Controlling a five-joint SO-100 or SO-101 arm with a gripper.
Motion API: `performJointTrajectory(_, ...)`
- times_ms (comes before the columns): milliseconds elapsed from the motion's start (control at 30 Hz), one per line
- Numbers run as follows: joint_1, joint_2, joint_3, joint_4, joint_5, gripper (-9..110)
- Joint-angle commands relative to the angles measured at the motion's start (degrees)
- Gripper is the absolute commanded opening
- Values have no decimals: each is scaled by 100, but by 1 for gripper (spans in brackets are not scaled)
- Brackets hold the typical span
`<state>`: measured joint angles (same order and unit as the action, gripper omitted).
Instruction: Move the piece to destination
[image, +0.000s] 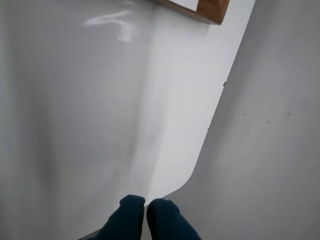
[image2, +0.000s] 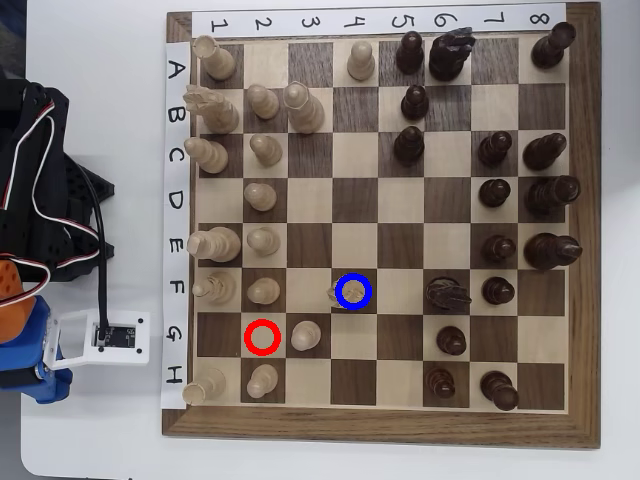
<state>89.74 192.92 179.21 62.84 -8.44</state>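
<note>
The piece (image2: 341, 291) stands inside the blue ring (image2: 353, 291) on its dark square, toward the chessboard's (image2: 380, 425) near edge in the overhead view, with a light pawn (image2: 304, 336) just beside it toward the red ring (image2: 262, 337) and a dark knight (image2: 447, 293) further along the same row. The arm (image2: 30, 200) sits off the board's left edge on the white table (image2: 90, 440), partly cut off by the frame. In the wrist view the gripper (image: 146, 206) shows two dark blue fingertips (image: 131, 207) pressed together with nothing between them, only a corner of the board visible at the top edge.
</note>
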Motion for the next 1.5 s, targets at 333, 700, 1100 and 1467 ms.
performJointTrajectory(333, 246, 334, -18, -9, 0, 0)
performJointTrajectory(700, 229, 334, -18, 0, 202, 0)
performJointTrajectory(1100, 237, 334, -18, -9, 264, 0)
performJointTrajectory(1467, 211, 334, -18, -26, 246, 0)
